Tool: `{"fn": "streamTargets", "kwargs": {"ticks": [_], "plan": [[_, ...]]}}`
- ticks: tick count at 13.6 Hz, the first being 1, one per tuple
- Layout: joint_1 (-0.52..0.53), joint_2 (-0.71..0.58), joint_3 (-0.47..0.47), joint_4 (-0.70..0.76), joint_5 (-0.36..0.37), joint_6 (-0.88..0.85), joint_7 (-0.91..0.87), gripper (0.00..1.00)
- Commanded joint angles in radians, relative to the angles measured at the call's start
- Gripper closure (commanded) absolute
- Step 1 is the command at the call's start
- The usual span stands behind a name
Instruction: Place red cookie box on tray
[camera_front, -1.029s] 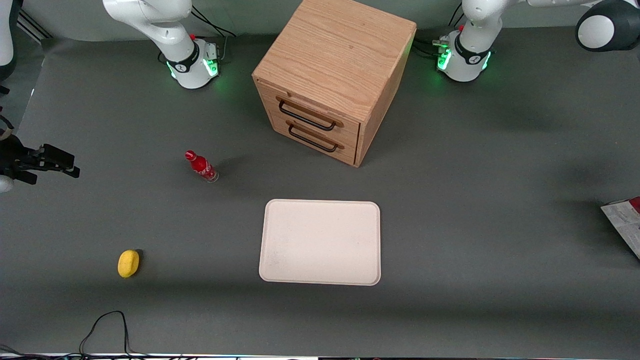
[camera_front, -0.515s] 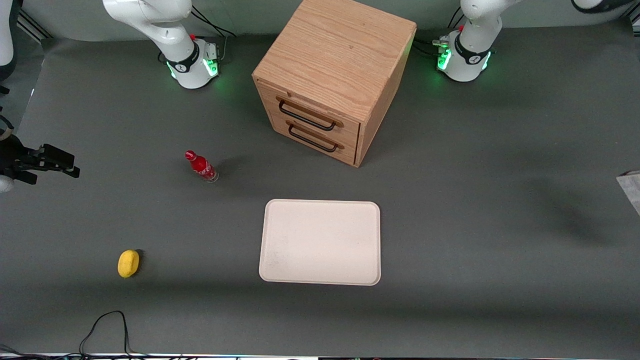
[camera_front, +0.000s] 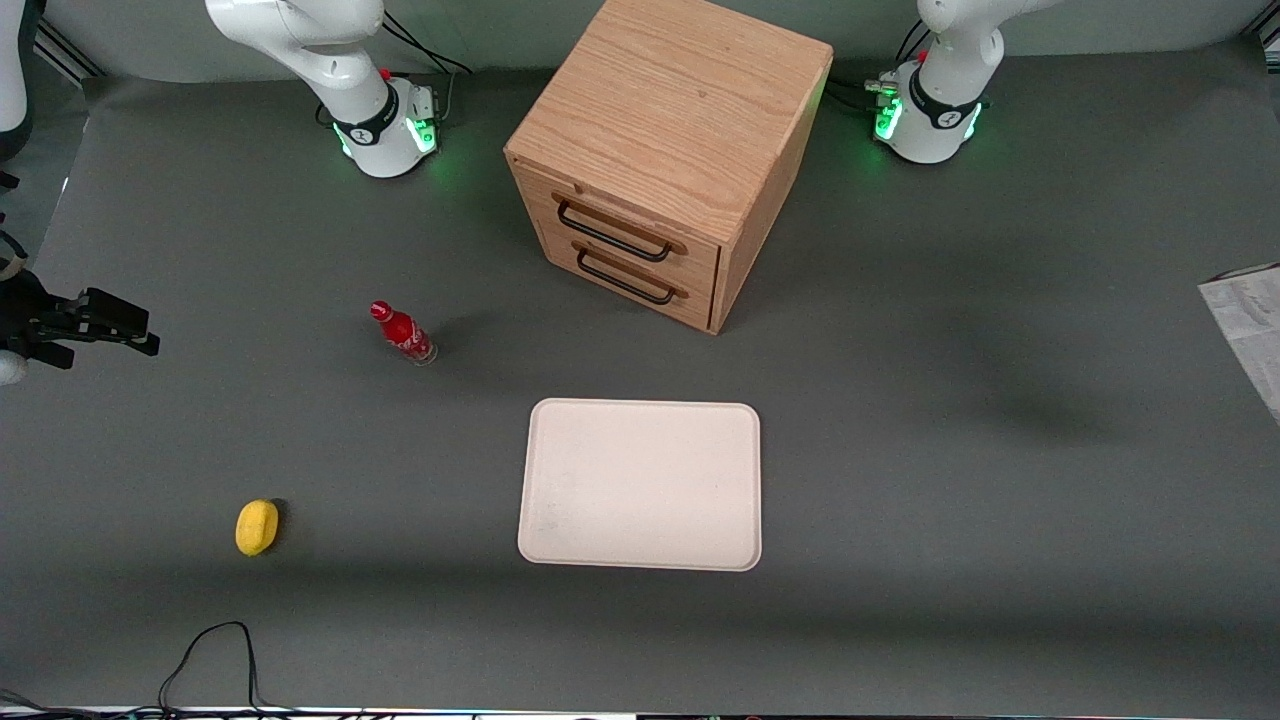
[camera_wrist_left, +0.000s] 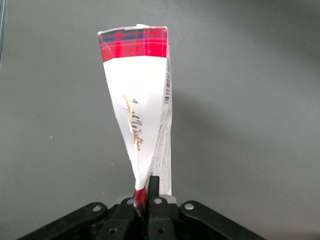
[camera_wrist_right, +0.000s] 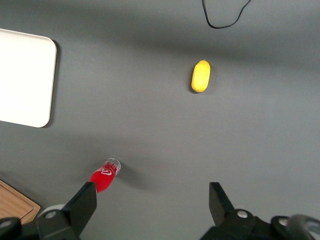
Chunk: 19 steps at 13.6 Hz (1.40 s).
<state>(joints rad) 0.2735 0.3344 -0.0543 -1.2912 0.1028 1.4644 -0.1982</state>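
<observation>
The red cookie box (camera_wrist_left: 142, 100) hangs from my gripper (camera_wrist_left: 146, 192), whose fingers are shut on its narrow red end; a white face and a red tartan band point away from the wrist, over bare grey table. In the front view only the box's whitish printed panel (camera_front: 1245, 325) shows, at the frame's edge toward the working arm's end of the table; the gripper itself is out of that view. The cream tray (camera_front: 640, 485) lies flat in the middle of the table, nearer the front camera than the cabinet, with nothing on it.
A wooden two-drawer cabinet (camera_front: 660, 150) stands farther from the front camera than the tray. A small red bottle (camera_front: 403, 333) and a yellow oval object (camera_front: 257, 526) sit toward the parked arm's end. A black cable (camera_front: 215, 650) loops near the table's front edge.
The box has moved away from the front camera along the frame's edge, and more of it shows now. The working arm's elbow has left the front view.
</observation>
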Motion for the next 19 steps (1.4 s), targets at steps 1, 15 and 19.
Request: {"fn": "streamTargets", "kwargs": {"ticks": [1, 15, 19], "plan": [[-0.15, -0.044, 0.013, -0.069, 0.003, 0.01, -0.162, 1.0], [-0.786, 0.328, 0.013, 0.039, -0.052, 0.352, -0.573, 1.0], [-0.821, 0.413, 0.013, 0.047, -0.048, 0.513, -0.567, 1.0]]}}
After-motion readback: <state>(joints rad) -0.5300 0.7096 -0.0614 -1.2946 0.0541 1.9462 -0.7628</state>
